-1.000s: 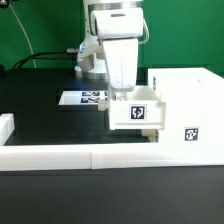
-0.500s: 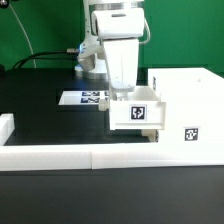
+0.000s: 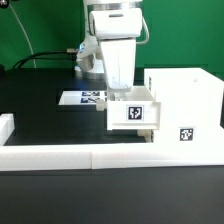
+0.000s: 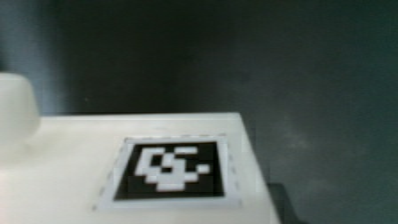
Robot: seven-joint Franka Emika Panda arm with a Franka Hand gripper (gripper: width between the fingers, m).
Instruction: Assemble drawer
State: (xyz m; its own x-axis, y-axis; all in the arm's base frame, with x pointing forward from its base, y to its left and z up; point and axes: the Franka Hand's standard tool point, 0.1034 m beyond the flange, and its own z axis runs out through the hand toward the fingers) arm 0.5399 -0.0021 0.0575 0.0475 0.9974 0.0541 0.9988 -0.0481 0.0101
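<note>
A low white wall is running along the table's front edge, with the marker board lying flat behind it. The gripper is pinching 1 tray, tag facing front, and holding it against the shell on the exterior view's right.

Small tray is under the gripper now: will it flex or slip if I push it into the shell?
The tray looks like rigid white plastic, so probably stiff and light. Its smooth faces may slip. The boxy shell sits flat and seems unlikely to tip.
</note>
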